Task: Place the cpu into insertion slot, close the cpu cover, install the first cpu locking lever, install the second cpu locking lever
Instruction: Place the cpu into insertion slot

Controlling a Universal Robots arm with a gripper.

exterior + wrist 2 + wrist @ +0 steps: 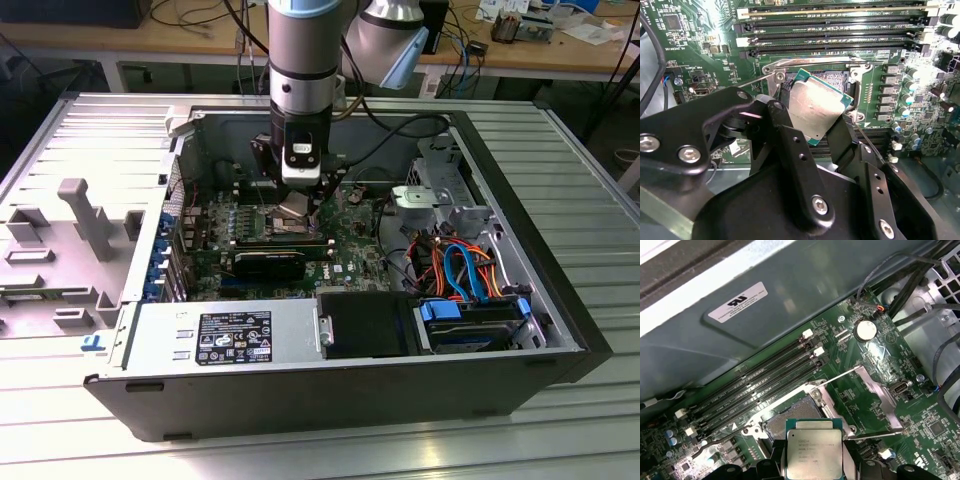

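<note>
**Status.** The pincer [812, 131] is closed on the cpu [814, 455]. One black finger [786, 131] bears on one edge of the chip and its partner bears on the opposite edge. The opening is just the width of the chip.

**Location of the cpu.** The cpu hangs inside the open computer case [350, 392], which lies on its side on the ribbed metal table [560, 440]. It is above the motherboard, just beside and partly over the insertion slot [792, 418], and has not yet been seated. In the second wrist view the chip sits tilted relative to the socket rim. The cpu cover [882, 397] is swung open to one side of the slot. A thin wire locking lever [872, 434] stands free beside it. The memory slots [765, 375] run along the far side of the socket.

**Handling properties (assessment).**
- The cpu is probably light, thin and rigid.
- The dull metal top looks smooth, so a light grip could let it slip.
- The underside contacts and the slot's contact field are likely fragile.
- Hold it by two opposite edges only, as shown, and keep both faces clear.
</note>
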